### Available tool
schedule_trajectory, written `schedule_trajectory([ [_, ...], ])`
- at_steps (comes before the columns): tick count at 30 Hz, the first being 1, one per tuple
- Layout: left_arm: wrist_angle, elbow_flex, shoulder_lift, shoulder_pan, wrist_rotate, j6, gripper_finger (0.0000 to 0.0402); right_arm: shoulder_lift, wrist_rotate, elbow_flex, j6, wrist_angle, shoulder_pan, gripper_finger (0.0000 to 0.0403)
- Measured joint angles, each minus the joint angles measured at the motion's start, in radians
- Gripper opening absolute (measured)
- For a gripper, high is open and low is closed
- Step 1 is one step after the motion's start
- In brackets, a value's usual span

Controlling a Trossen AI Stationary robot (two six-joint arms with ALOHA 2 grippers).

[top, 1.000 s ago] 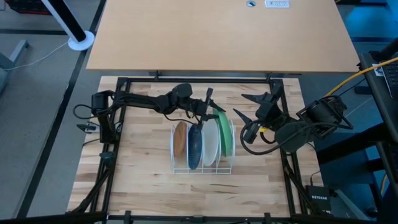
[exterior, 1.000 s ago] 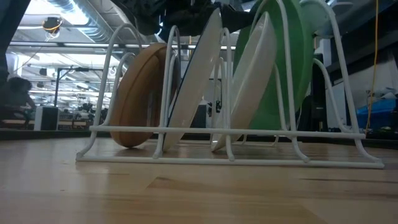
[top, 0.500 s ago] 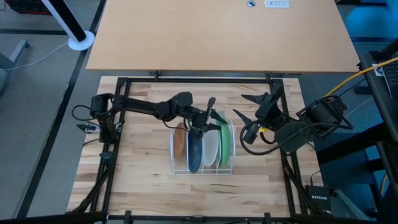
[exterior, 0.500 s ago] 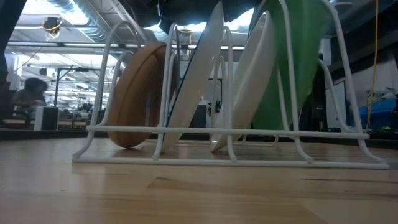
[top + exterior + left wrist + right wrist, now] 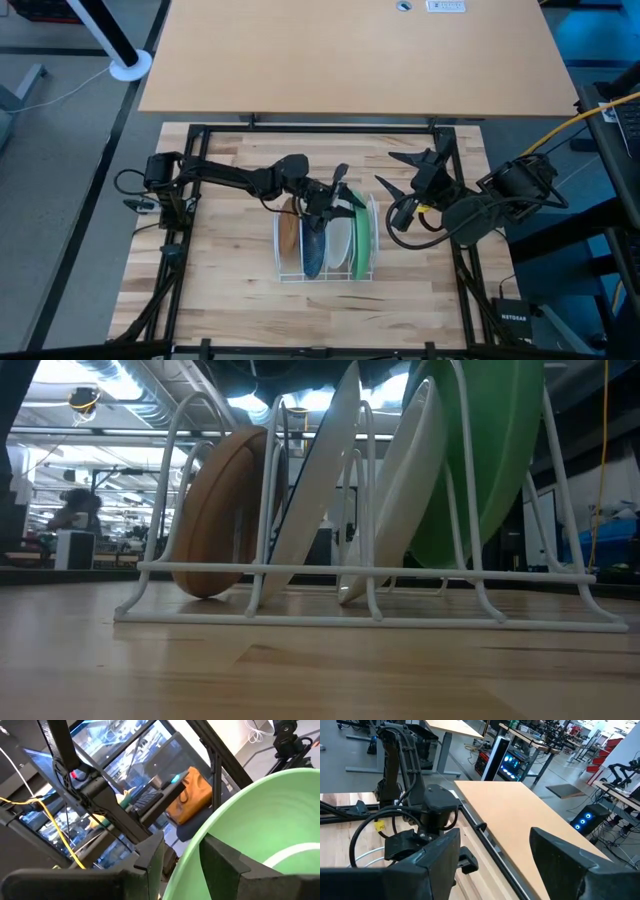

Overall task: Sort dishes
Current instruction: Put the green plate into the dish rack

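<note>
Tabletop: pale butcher-block wooden tabletop (image 5: 230,290) carries all we see, a tan desk behind it.
Green plate: round green plate (image 5: 364,232) stands on edge in the slot of the white wire rack (image 5: 325,272) nearest the right arm.
Other dishes: we find the round white plate (image 5: 341,243), round dark blue plate (image 5: 314,245) and round tan-brown plate (image 5: 290,226) upright beside it, each in its own slot.
Left tool: left tool (image 5: 340,197) is clamped on the green plate's upper rim; our wrist view shows one finger (image 5: 222,862) on each face.
Right tool: right tool (image 5: 398,172) hangs apart from the rack, fingers spread wide, holding nothing.
</note>
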Motion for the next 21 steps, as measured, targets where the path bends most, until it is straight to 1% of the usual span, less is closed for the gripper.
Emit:
schedule_trajectory([
  [2, 0.000, 0.000, 0.000, 0.000, -0.021, 0.000, 0.0114, 0.000, 0.000, 0.000, 0.000, 0.000, 0.000, 0.0245],
  [3, -0.001, 0.000, 0.000, -0.004, -0.055, 0.000, 0.0114, 0.000, 0.000, 0.000, 0.000, 0.000, 0.000, 0.0245],
  [6, -0.007, -0.002, 0.000, -0.020, -0.222, 0.012, 0.0114, 0.000, 0.000, 0.000, 0.000, 0.000, 0.000, 0.0245],
  [8, -0.013, -0.002, 0.000, -0.028, -0.295, 0.031, 0.0114, 0.000, 0.000, 0.000, 0.000, 0.000, 0.000, 0.0245],
  [10, -0.015, -0.002, 0.000, -0.035, -0.313, 0.026, 0.0122, 0.000, 0.000, 0.000, 0.000, 0.000, 0.000, 0.0245],
  [16, -0.019, -0.002, 0.000, -0.067, -0.317, 0.003, 0.0164, 0.000, 0.000, 0.000, 0.000, 0.001, 0.000, 0.0245],
  [19, -0.019, -0.002, 0.000, -0.096, -0.320, 0.019, 0.0174, 0.000, 0.000, 0.000, 0.000, 0.001, 0.000, 0.0245],
  [21, -0.035, -0.002, 0.000, -0.116, -0.319, 0.056, 0.0175, 0.000, 0.000, 0.000, 0.000, 0.001, 0.000, 0.0245],
])
